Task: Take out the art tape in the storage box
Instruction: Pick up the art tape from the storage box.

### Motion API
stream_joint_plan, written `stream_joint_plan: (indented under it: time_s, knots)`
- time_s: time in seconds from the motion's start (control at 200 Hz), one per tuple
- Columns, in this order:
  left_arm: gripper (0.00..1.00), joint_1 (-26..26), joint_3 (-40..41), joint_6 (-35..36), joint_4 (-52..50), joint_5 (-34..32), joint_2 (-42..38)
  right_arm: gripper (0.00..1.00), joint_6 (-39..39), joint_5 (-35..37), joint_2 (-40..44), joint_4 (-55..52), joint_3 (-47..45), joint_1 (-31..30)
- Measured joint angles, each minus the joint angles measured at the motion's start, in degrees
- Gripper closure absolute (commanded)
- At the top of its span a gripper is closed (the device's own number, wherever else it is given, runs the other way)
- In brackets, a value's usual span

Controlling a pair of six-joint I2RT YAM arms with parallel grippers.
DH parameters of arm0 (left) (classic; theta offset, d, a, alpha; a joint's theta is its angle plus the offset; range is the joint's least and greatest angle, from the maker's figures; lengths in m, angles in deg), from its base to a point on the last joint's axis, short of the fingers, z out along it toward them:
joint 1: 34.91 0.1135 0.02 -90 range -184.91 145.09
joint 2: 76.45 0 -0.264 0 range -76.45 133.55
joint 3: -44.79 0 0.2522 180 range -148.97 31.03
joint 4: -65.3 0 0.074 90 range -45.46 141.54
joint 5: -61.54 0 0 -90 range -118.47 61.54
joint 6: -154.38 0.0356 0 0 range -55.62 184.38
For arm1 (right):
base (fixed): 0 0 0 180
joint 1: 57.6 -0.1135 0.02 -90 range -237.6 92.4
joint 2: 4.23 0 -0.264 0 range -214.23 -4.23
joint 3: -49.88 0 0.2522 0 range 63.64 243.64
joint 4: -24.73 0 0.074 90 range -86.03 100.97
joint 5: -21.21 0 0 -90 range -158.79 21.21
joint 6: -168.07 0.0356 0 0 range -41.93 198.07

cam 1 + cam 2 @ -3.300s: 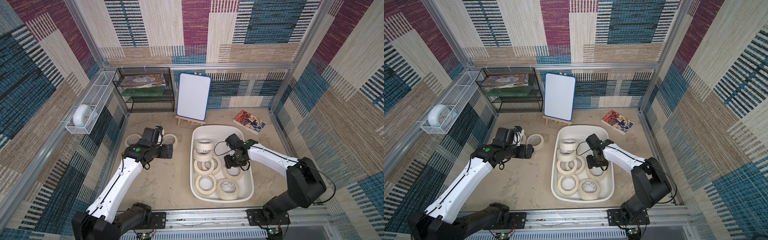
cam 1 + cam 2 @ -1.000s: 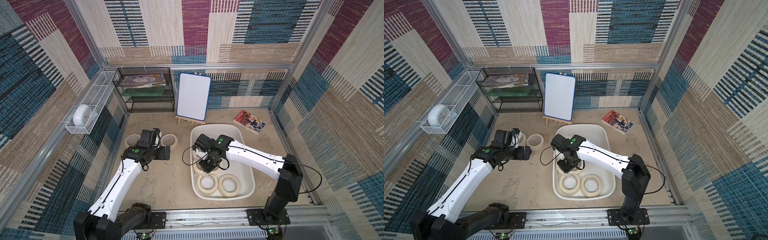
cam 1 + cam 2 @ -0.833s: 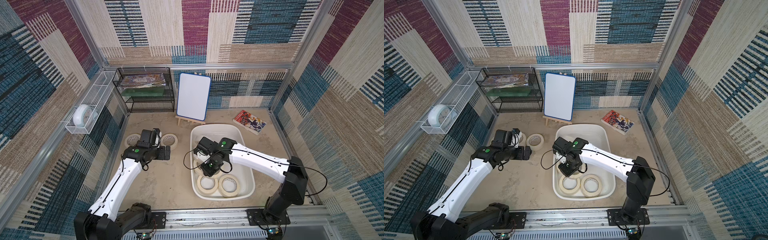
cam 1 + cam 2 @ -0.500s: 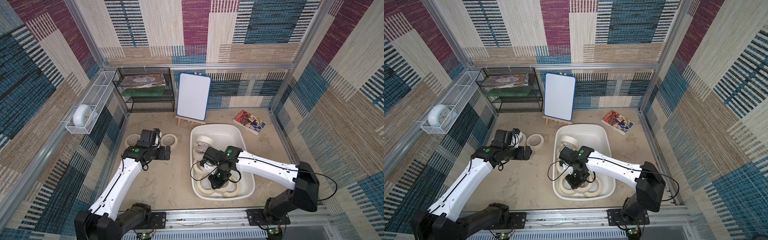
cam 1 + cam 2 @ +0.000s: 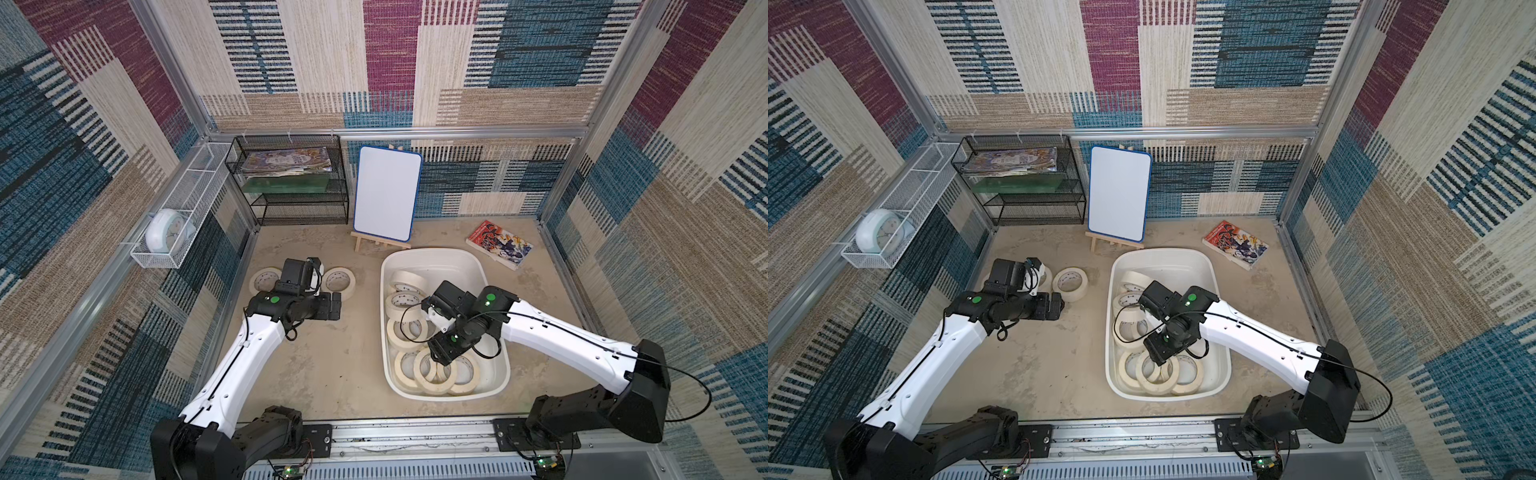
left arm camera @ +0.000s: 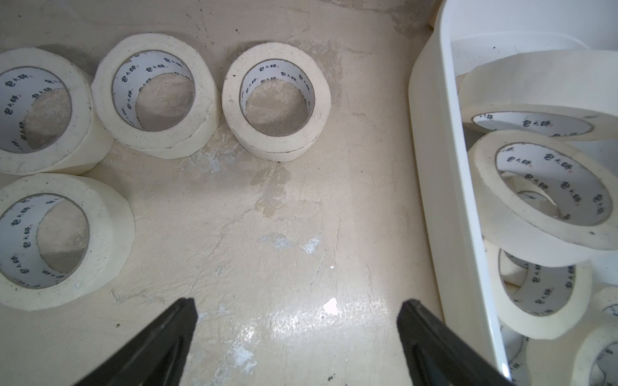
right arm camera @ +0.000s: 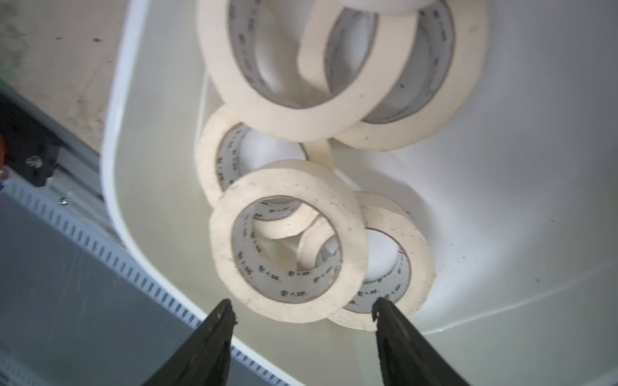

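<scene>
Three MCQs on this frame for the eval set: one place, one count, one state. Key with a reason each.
1. Where is the comic book relative to the storage box?
A) inside it
B) outside, past its far end
C) leaning on its near rim

2. How many tape rolls lie outside the box in the left wrist view?
A) two
B) four
C) six

3. The left gripper is:
A) open, empty
B) shut on a roll
C) shut, empty

Key:
1 B, it lies flat, apart from the box.
2 B, four rings sit outside the rim.
3 A, jaws wide apart, nothing between.
</scene>
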Motion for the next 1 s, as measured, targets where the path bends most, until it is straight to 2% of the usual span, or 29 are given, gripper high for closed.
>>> stream_joint_plan:
  time_s: [0.19, 0.31, 0.371, 0.426, 0.456, 0.531, 0.731, 1.001]
  knots:
    - [0.01, 0.0, 0.0, 0.0, 0.0, 1.1, 0.0, 0.34, 0.0, 0.7, -0.6, 3.7, -7.2, 3.1]
    - [0.01, 0.0, 0.0, 0.0, 0.0, 1.8, 0.0, 0.41, -0.3, -0.2, -3.2, 7.4, -9.8, 3.9]
    - [0.01, -0.1, 0.0, 0.0, 0.0, 2.6, 0.0, 0.53, -0.5, -1.3, -4.3, 9.1, -10.7, 3.8]
    - [0.01, -0.2, 0.0, 0.0, 0.0, 2.6, 0.0, 0.69, -0.7, -1.9, -5.1, 10.2, -11.0, 3.8]
    - [0.01, -0.3, 0.0, 0.0, 0.0, 2.7, 0.0, 0.82, -0.9, -2.1, -5.4, 10.6, -11.0, 3.8]
    - [0.01, -1.0, -0.7, 0.0, -0.1, 2.8, 0.0, 1.00, -1.4, -1.5, -5.6, 9.7, -9.3, 3.9]
    - [0.01, -6.6, -5.1, -1.2, -0.6, 2.4, -2.1, 1.00, -3.2, 4.6, -6.0, 2.6, 4.5, 3.8]
    - [0.01, -21.6, -10.6, -5.9, -0.9, -0.2, -0.3, 1.00, -3.7, 11.8, -14.1, 3.6, 16.8, 4.0]
